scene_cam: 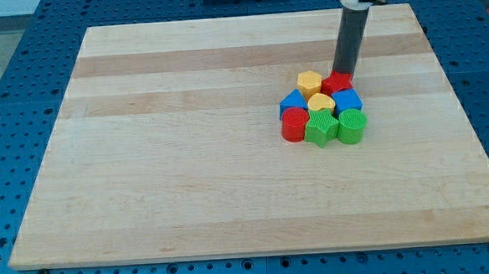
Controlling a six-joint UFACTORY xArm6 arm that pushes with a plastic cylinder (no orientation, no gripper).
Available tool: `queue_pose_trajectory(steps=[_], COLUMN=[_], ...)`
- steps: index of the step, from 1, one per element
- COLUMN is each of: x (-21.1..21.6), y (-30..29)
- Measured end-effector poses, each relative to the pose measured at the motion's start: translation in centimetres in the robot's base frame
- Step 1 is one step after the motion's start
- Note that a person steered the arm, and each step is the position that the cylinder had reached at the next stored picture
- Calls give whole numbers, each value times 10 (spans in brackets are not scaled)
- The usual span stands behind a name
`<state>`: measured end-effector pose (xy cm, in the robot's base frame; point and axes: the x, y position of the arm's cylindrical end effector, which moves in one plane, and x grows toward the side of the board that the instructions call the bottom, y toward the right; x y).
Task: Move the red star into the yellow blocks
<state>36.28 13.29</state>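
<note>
In the camera view, the wooden counter (187,157) carries one tight cluster of blocks right of the frame's centre. The end effector is just a dark rod with nothing to open or close, and it holds nothing; my tip (342,71) comes down at the cluster's upper right edge, touching or all but touching the red star (337,83).

The star lies directly below my tip and slightly to the left in the frame. Just left of the star sits the yellow hexagon block (310,84), and below-left of the star sits the second yellow block (321,104), a heart. The star already looks pressed against both of them.

So the relation that matters: the yellows lie lower left of the star, and my tip stands on the opposite, upper right side. A push down and leftward in the frame would drive the star between them.

The blue blocks (346,100), red cylinder (293,124) and green blocks (321,130) pack the cluster's lower half.
</note>
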Motion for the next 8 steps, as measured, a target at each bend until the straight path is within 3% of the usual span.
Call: queue_pose_trajectory(steps=[2,4,5,8], x=[0,-32,-25,1], y=[-10,-28,-63,-74])
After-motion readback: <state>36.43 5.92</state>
